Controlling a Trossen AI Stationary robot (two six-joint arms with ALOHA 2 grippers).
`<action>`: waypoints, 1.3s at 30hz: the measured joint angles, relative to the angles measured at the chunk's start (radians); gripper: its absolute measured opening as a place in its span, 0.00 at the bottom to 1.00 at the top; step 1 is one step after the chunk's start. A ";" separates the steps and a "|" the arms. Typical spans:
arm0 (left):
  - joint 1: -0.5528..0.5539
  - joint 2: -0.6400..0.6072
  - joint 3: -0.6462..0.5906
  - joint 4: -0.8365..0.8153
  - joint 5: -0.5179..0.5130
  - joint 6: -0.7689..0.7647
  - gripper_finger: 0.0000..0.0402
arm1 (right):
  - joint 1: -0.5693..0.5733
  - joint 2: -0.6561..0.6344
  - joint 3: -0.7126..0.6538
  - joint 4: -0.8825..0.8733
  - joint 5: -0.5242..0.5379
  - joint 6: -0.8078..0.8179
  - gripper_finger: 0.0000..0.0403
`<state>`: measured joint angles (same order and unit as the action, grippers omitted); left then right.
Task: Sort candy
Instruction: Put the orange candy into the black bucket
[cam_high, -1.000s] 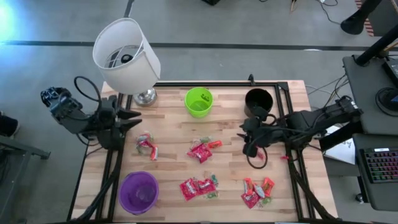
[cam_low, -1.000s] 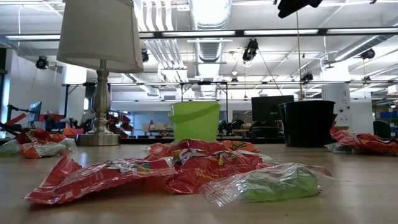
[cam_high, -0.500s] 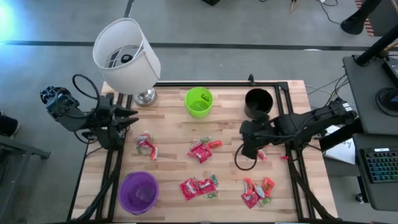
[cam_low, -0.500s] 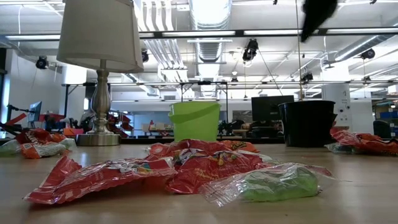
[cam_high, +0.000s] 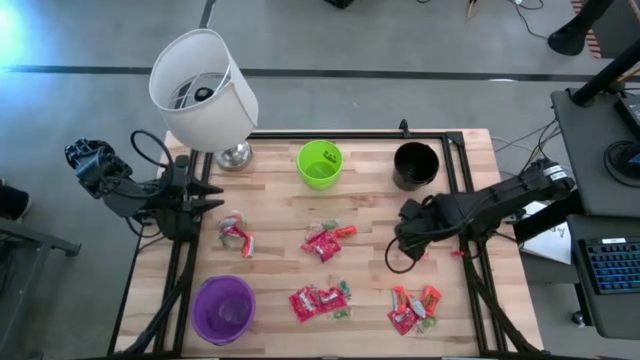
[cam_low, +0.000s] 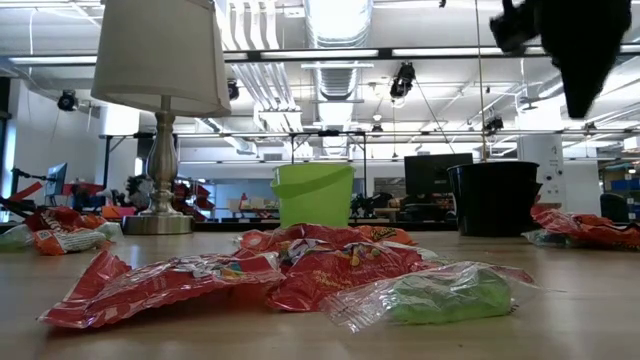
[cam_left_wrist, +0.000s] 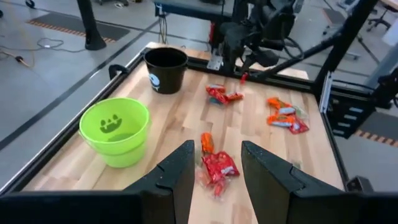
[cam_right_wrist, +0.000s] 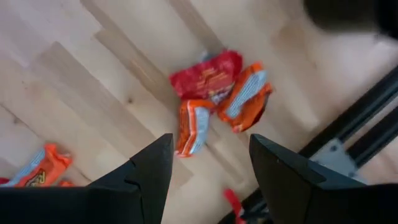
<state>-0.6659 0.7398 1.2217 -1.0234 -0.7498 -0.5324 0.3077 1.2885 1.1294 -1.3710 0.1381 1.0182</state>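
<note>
The candy lies in small piles on the wooden table: red and orange packets at the left (cam_high: 235, 236), the middle (cam_high: 326, 241), the near middle (cam_high: 318, 301) and the near right (cam_high: 413, 308). My right gripper (cam_high: 407, 233) points down, open, above another small pile of red and orange packets (cam_right_wrist: 211, 93), clear of it. That pile also shows in the left wrist view (cam_left_wrist: 222, 95). My left gripper (cam_left_wrist: 217, 149) hovers open over the table's left edge (cam_high: 210, 190), with nothing between its fingers.
A green cup (cam_high: 319, 163) and a black cup (cam_high: 416, 165) stand at the far side, a purple cup (cam_high: 223, 308) at the near left. A lamp with a white shade (cam_high: 205, 88) stands at the far left. A black frame rail (cam_high: 470, 270) runs along the right edge.
My right gripper has come down toward the table and tipped over from slanting to pointing straight down, above the small pile at the right. In the low view it has dropped into the picture's top right. The candy has not moved.
</note>
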 joint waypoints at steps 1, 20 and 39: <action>0.000 -0.001 0.000 -0.004 0.009 -0.001 0.29 | 0.000 -0.002 -0.029 0.029 -0.018 0.017 0.51; 0.000 -0.041 0.000 -0.035 0.049 -0.004 0.29 | 0.002 -0.005 -0.318 0.336 -0.142 0.144 0.51; 0.000 -0.053 0.000 -0.036 0.048 -0.008 0.29 | 0.002 -0.005 -0.481 0.494 -0.138 0.227 0.51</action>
<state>-0.6662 0.6865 1.2213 -1.0596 -0.7020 -0.5407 0.3099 1.2839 0.6481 -0.8772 -0.0002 1.2452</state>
